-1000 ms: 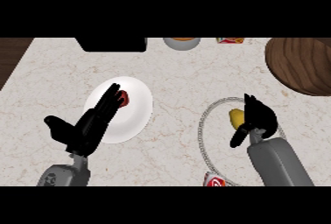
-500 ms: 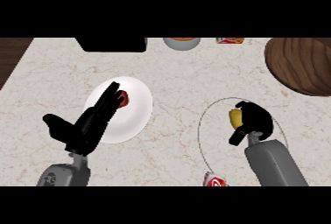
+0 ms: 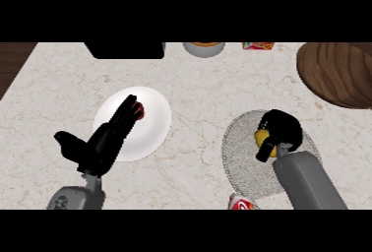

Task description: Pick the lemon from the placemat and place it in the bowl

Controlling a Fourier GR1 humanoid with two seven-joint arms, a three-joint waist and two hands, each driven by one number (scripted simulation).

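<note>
Lemon point(image 3: 261, 138), one, on the single grey placemat point(image 3: 243, 162), right hand point(image 3: 280, 129) curled round it, left hand point(image 3: 109, 138) straight-fingered over one white plate point(image 3: 156, 123), one wooden bowl point(image 3: 338, 74) well apart.

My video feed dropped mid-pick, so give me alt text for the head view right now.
The right hand curls over the yellow lemon on the round grey placemat. The left hand rests open, fingers stretched over the white plate, which holds something red. A wooden bowl sits at the counter's far right.
</note>
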